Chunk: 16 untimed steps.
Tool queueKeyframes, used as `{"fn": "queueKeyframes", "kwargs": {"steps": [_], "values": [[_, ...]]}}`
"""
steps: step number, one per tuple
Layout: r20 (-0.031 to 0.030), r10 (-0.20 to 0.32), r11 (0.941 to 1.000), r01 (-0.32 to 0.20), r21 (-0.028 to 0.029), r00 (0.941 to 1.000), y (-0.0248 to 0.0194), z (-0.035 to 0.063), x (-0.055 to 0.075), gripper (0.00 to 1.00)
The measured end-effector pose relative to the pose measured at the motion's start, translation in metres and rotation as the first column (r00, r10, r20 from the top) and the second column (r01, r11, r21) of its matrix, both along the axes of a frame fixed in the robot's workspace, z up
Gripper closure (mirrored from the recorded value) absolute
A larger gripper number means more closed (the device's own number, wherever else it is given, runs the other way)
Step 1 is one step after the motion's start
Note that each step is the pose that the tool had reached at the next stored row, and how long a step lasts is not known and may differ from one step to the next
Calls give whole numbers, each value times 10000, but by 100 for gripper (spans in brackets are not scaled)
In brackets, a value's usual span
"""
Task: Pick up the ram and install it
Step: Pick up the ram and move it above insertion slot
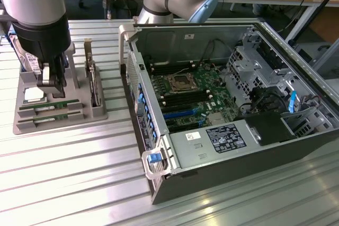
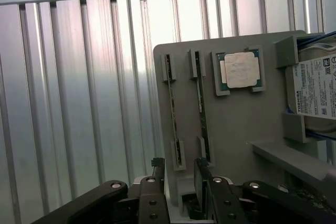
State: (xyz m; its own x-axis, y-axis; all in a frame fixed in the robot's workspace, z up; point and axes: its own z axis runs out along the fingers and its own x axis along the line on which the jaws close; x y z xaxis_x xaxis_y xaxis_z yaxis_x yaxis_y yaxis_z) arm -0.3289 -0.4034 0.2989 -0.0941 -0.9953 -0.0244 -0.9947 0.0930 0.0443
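From where I stand, the end effector (image 1: 53,80) hangs above the grey tray (image 1: 21,125) on the counter (image 1: 79,173), partly open and holding nothing. The ram (image 1: 52,117) lies on edge in its slot in the tray, with a second stick (image 1: 50,106) just beside it. In the wrist view the ram (image 2: 174,124) sits between the lines of the fingers (image 2: 156,163), but the other finger lines up with the second stick (image 2: 202,114). I reckon a straight descent could come down on that neighbour, or clip the tray's slot blocks and shift the whole tray.
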Motion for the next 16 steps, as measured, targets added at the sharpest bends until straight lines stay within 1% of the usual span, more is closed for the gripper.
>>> {"fn": "queueKeyframes", "kwargs": {"steps": [16], "values": [[1,48,10000,-48,0,10000,-1,-53,-2,64]]}}
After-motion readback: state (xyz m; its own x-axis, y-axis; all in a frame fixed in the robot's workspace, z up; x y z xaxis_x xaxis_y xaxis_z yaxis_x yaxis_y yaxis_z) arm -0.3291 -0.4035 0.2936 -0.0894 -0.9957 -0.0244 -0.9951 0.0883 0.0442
